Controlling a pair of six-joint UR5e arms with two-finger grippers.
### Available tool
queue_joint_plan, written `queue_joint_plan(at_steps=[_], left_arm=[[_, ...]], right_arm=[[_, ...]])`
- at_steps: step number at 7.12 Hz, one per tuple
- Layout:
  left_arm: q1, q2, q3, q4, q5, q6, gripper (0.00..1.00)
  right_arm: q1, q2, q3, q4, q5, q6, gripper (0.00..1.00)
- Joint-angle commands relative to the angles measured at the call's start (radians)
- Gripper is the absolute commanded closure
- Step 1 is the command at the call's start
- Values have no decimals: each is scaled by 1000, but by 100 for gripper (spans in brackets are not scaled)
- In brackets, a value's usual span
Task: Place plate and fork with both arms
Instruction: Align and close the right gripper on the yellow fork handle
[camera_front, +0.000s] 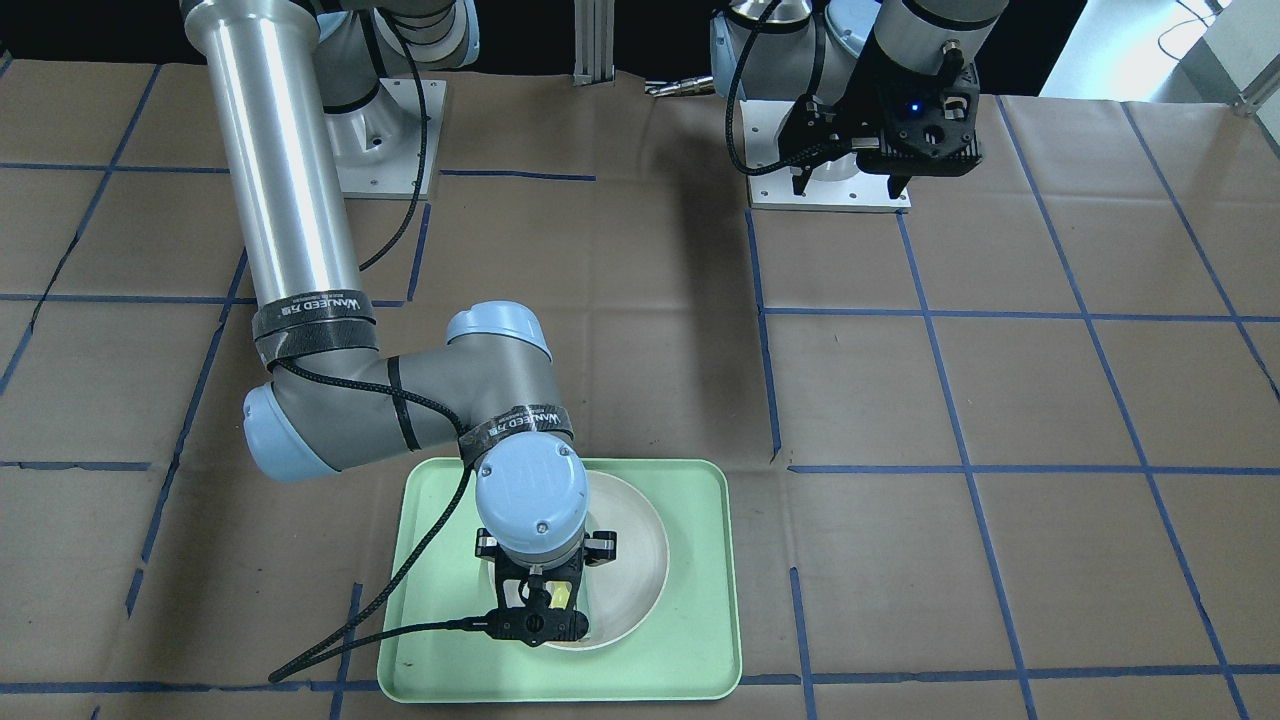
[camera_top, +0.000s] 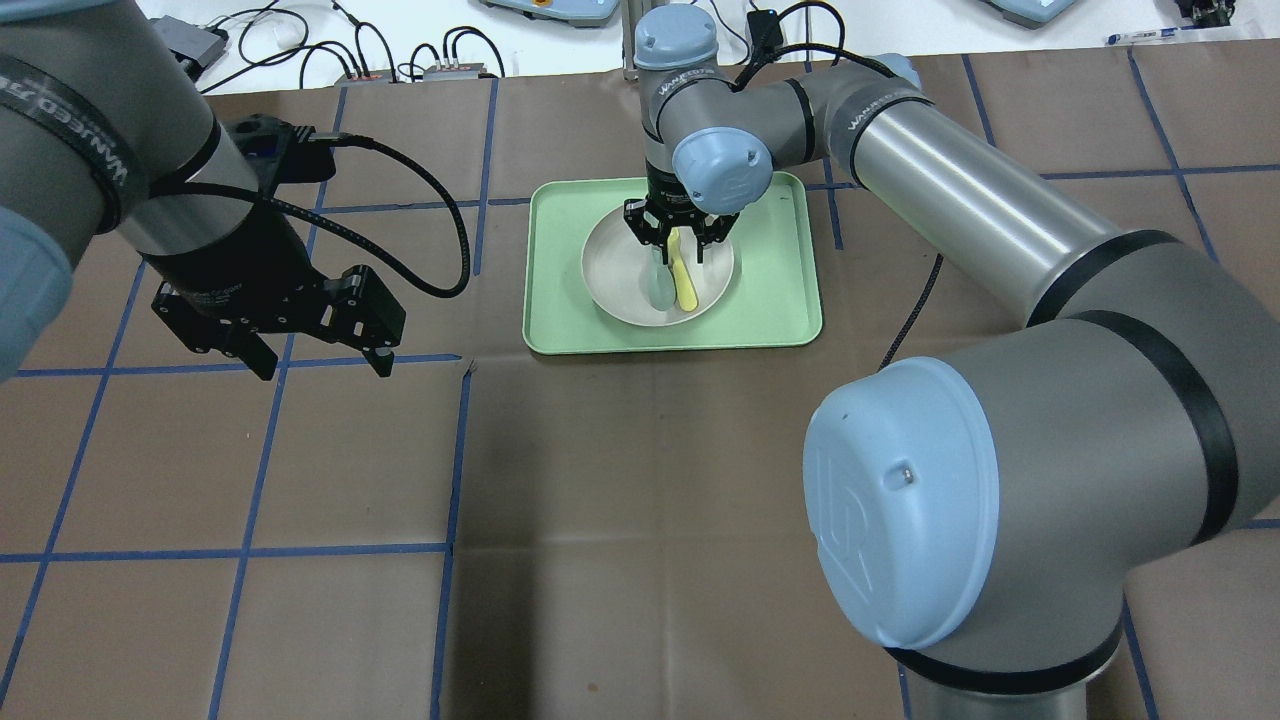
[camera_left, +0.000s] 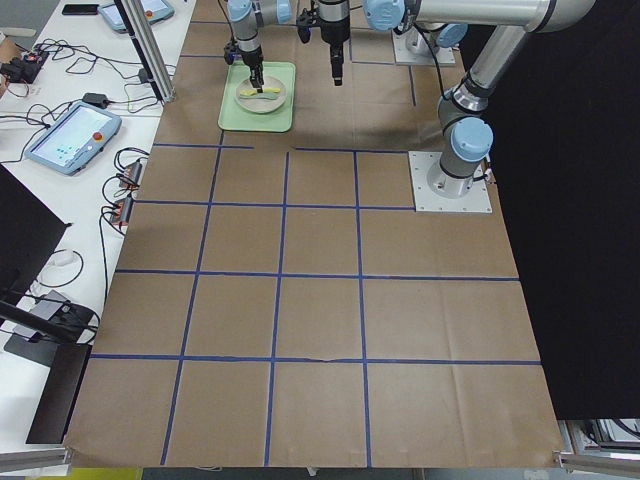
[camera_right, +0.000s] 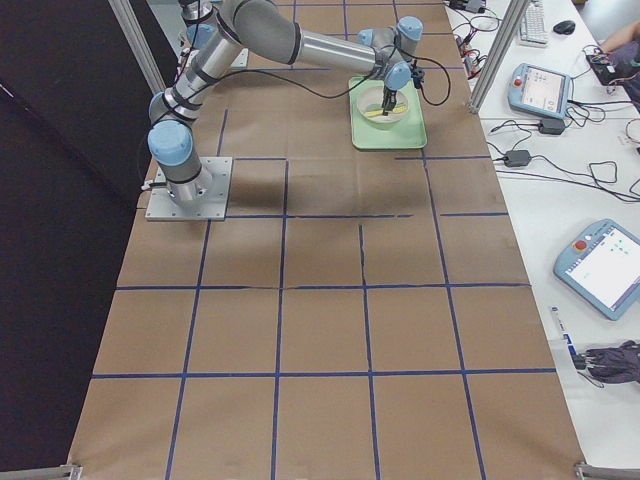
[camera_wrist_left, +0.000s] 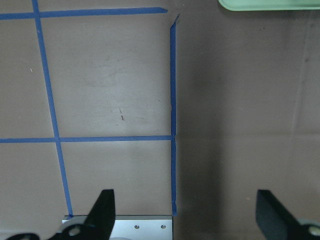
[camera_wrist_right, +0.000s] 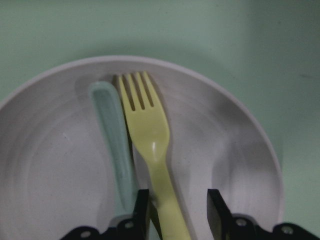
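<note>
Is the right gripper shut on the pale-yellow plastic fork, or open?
Open. In the right wrist view the right gripper straddles the handle of the pale-yellow plastic fork, with a gap showing beside one finger.

Both arms are silver-grey with light-blue joint caps, black braided cables and black straps seemingly lettered WANUEED.

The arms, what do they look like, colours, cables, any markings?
The right arm and left arm are silver-grey tubes with rounded light-blue joint caps. Black straps with white lettering hold black braided cables along them. Each ends in black jaws.
</note>
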Motion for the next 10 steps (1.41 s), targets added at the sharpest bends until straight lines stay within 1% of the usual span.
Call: queue_joint_plan(at_steps=[1, 5, 10], left_arm=[[2, -1, -1, -1, 0, 2, 0], [3, -2, -1, -1, 2, 0, 0], [5, 1, -1, -2, 2, -2, 0]], right_arm=[[-7, 4, 2, 1, -1, -1, 51], [-2, 21, -5, 1, -1, 0, 51], [6, 18, -1, 16, -1, -1, 51]])
